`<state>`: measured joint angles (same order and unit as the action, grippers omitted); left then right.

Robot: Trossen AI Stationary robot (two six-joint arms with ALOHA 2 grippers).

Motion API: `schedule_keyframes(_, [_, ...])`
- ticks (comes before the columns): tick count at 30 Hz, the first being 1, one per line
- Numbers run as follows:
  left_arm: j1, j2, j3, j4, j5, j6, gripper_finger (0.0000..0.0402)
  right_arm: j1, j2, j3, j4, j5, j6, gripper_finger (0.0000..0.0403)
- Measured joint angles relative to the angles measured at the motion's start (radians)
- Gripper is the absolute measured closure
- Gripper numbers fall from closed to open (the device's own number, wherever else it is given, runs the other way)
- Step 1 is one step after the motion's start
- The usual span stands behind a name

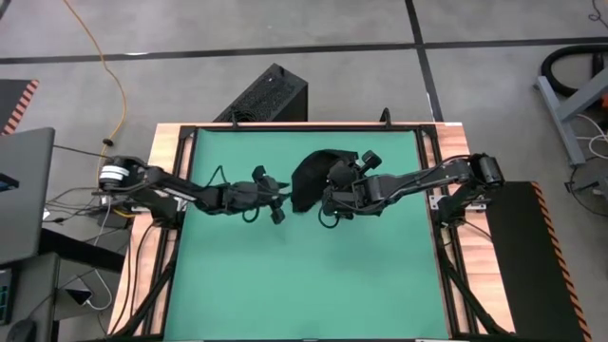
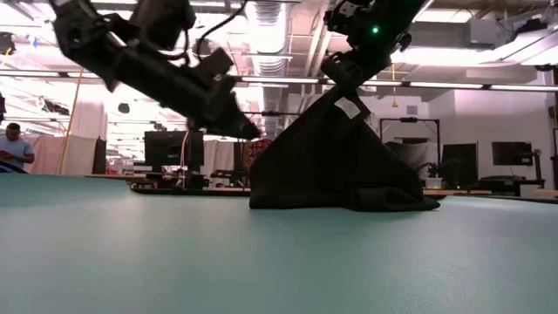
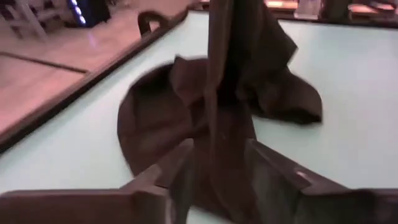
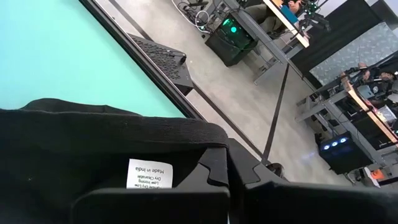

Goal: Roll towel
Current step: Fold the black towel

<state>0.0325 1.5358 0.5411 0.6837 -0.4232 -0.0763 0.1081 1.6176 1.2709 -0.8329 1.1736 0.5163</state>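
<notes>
- At the mat's centre, slightly toward 12 o'clock in the high view, the right gripper (image 1: 334,182) is clamping one edge of the towel (image 1: 312,179), close to the white tag (image 4: 149,174); the right wrist view shows its fingers closed over the cloth beside that tag.
- That grip is holding the edge raised, so in the low view the towel is hanging as a tent, its peak at the gripper and its lower folds resting on the green mat (image 1: 380,275). Judged purpose: lifting one edge so the cloth can be spread or straightened before rolling.
- At 9 o'clock from the towel, the left gripper (image 1: 274,202) is hovering just beside the hanging cloth with its fingers (image 3: 273,171) spread; the left wrist view shows a strip of towel passing between them, not yet pinched.
- Judged role: the left gripper is lining up to take a second edge.
- Rolling is not yet begun; the towel is bunched, not flat.
</notes>
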Motion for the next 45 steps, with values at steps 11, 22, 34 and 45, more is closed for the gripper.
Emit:
schedule_keyframes(11, [0.029,0.233,0.153,-0.080,0.034,-0.031,0.0164,0.000,0.000,0.000,0.001,-0.002,0.000,0.0401])
schedule_keyframes(22, [0.047,0.262,0.167,-0.261,0.131,-0.219,0.0266,0.002,0.000,0.000,-0.004,-0.003,-0.004,0.0401])
schedule_keyframes(34, [0.017,0.104,0.166,-0.399,0.129,-0.226,0.0400,0.000,0.000,0.000,-0.008,-0.003,-0.004,0.0401])
schedule_keyframes(45, [0.050,-0.352,0.223,-0.918,-0.085,-0.029,0.0401,-0.011,0.000,0.075,0.005,0.048,-0.139,0.0401])
